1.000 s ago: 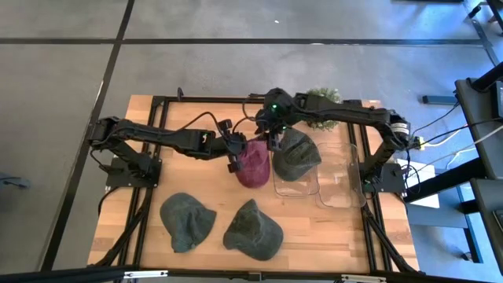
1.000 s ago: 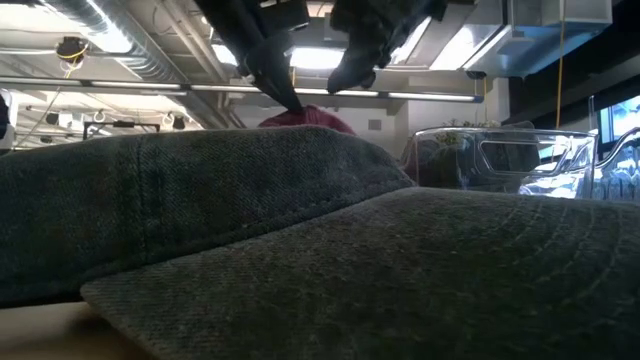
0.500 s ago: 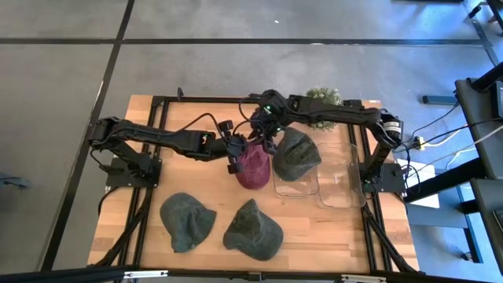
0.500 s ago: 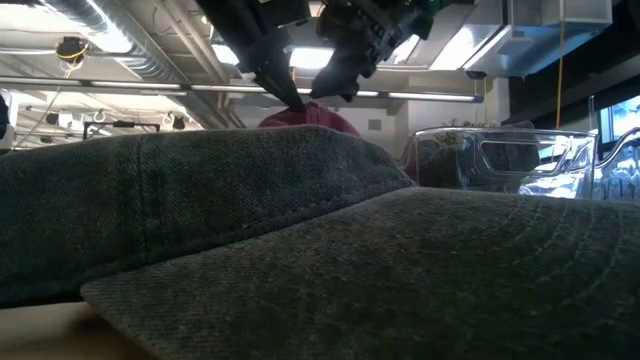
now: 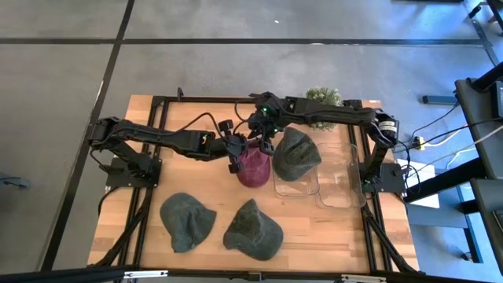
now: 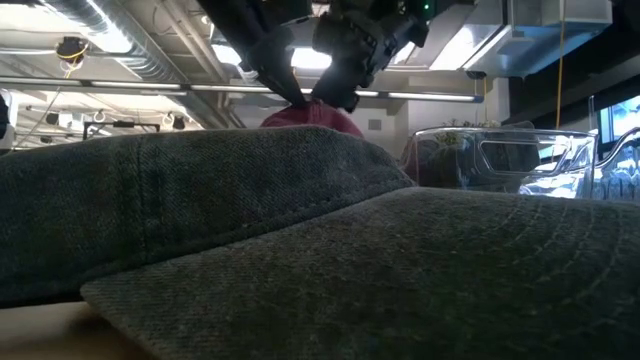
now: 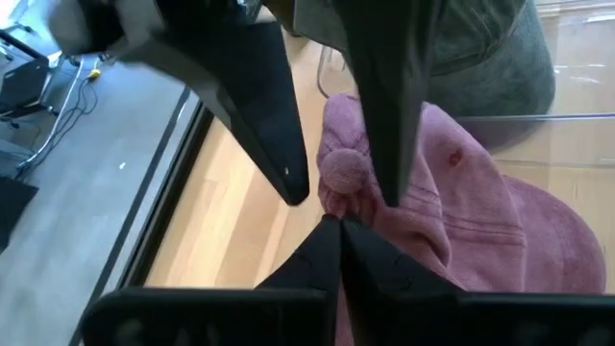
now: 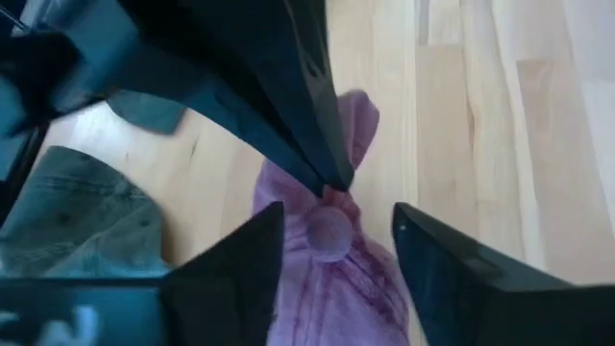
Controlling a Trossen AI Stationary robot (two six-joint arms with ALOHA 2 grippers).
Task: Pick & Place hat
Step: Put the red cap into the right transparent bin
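Since a second ago, the right claw (image 5: 260, 141) has swung in over the maroon hat (image 5: 253, 165), fingers spread around its top button (image 8: 328, 232). At mid-counter (image 5: 157, 173), just beside the clear bin (image 5: 296, 189), the left claw (image 5: 238, 152) is clenched on the hat's crown.

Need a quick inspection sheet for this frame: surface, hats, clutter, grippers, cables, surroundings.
Surface: wooden table, black frame rails.
Job's things: maroon hat beside clear bin; one grey hat on that bin, two more in front.
Clutter: green plant, second clear bin.
Grippers: left gripper shut on maroon hat; right gripper open around its top button.
Cables: along both arms; loose ones off the table's right.
Surroundings: grey floor, equipment stand.
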